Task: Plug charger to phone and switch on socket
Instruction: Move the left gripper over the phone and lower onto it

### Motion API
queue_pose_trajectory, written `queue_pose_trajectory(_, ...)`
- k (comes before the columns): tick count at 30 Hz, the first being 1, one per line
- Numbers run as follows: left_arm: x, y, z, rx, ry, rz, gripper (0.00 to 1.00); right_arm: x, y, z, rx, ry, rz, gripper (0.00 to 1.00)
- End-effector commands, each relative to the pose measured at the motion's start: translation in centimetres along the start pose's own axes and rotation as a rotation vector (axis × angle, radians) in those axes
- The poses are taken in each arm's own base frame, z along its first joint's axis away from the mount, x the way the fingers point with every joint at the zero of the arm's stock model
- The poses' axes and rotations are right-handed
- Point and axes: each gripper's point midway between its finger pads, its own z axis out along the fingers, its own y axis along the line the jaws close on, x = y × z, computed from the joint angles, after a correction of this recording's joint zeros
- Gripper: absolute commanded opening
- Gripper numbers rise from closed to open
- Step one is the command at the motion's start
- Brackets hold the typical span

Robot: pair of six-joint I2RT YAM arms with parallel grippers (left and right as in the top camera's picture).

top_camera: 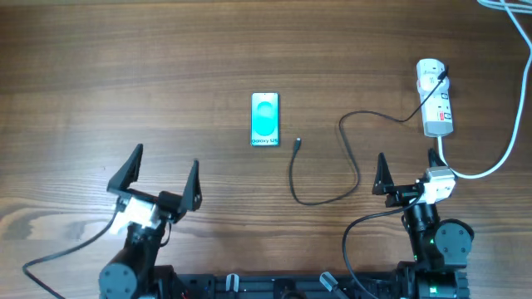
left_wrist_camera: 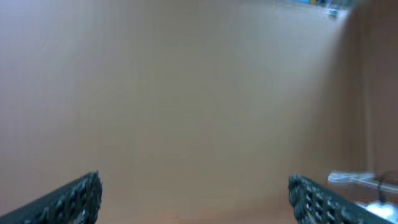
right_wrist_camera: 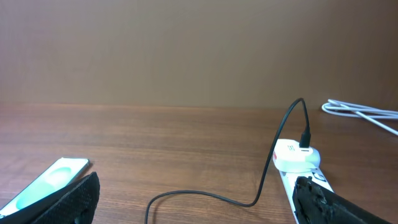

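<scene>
Cyan phone (top_camera: 264, 120) labelled Galaxy S25, red-marked white socket (top_camera: 435, 100)

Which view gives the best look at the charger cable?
Overhead: the charger runs in full from the socket to its loose tip beside the phone. The right wrist shows only the socket end and one loop; the left wrist shows just a blurred bit of it.

The overhead view looks straight down from well above, taking in the whole desk (top_camera: 166, 58). Both wrist views sit low and close, facing far; the left is blurred. The right shares the phone (right_wrist_camera: 46, 183) and socket (right_wrist_camera: 297, 155) with overhead.
</scene>
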Motion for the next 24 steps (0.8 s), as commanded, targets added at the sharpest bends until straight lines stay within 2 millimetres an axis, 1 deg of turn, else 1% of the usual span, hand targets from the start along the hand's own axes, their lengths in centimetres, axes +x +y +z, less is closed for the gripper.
queue_pose_trajectory(1,-3.4,-0.2,1.1,0.014,0.001,-0.078,1.0,-0.2,-0.1,0.0,0.007,-0.01,0.013,1.0)
queue_pose_trajectory(2,-3.6,0.1,2.0,0.002,0.082,-0.106,1.0,-0.2,-0.1,0.0,0.008,-0.01,0.013,1.0)
queue_pose_trajectory(5,-2.7,1.2,4.9,-0.03,0.325,-0.188,1.0,-0.2,-0.1,0.0,0.008,-0.01,0.012,1.0)
queue_pose_trajectory(6,-2.5,1.4,6.2,-0.023,0.374,-0.208,1.0,-0.2,-0.1,0.0,0.007,-0.01,0.013,1.0)
queue_pose_trajectory(7,-2.4,1.3,7.0,-0.002,0.393,-0.22,1.0,-0.2,-0.1,0.0,0.007,-0.01,0.013,1.0)
queue_pose_trajectory(8,-1.9,0.4,8.2,0.072,0.431,-0.258,1.0,-0.2,-0.1,0.0,0.007,-0.01,0.012,1.0)
queue_pose_trajectory(9,-1.0,-0.5,8.8,0.139,0.474,-0.292,1.0,-0.2,-0.1,0.0,0.007,-0.01,0.012,1.0)
queue_pose_trajectory(10,0.3,-1.2,9.3,0.196,0.516,-0.326,1.0,-0.2,-0.1,0.0,0.007,-0.01,0.012,1.0)
queue_pose_trajectory(11,1.0,-1.5,10.0,0.228,0.522,-0.347,1.0,-0.2,-0.1,0.0,0.008,-0.01,0.012,1.0)
queue_pose_trajectory(12,2.1,-1.2,10.6,0.207,0.554,-0.438,1.0,-0.2,-0.1,0.0,0.007,-0.01,0.012,1.0)
queue_pose_trajectory(15,4.7,-0.6,12.0,0.153,0.664,-0.607,1.0,-0.2,-0.1,0.0,0.007,-0.01,0.012,1.0)
queue_pose_trajectory(17,6.4,-1.0,12.9,0.139,0.78,-0.666,1.0,-0.2,-0.1,0.0,0.007,-0.01,0.012,1.0)
queue_pose_trajectory(19,7.6,-1.6,13.7,0.122,0.905,-0.716,1.0,-0.2,-0.1,0.0,0.007,-0.01,0.013,1.0)
queue_pose_trajectory(20,8.3,-1.8,14.2,0.099,0.973,-0.726,1.0,-0.2,-0.1,0.0,0.007,-0.01,0.013,1.0)
queue_pose_trajectory(22,9.2,-2.3,15.1,0.059,1.085,-0.687,1.0,-0.2,-0.1,0.0,0.007,-0.01,0.013,1.0)
queue_pose_trajectory(24,10.3,-2.2,16.2,-0.058,1.214,-0.589,1.0,-0.2,-0.1,0.0,0.007,-0.01,0.012,1.0)
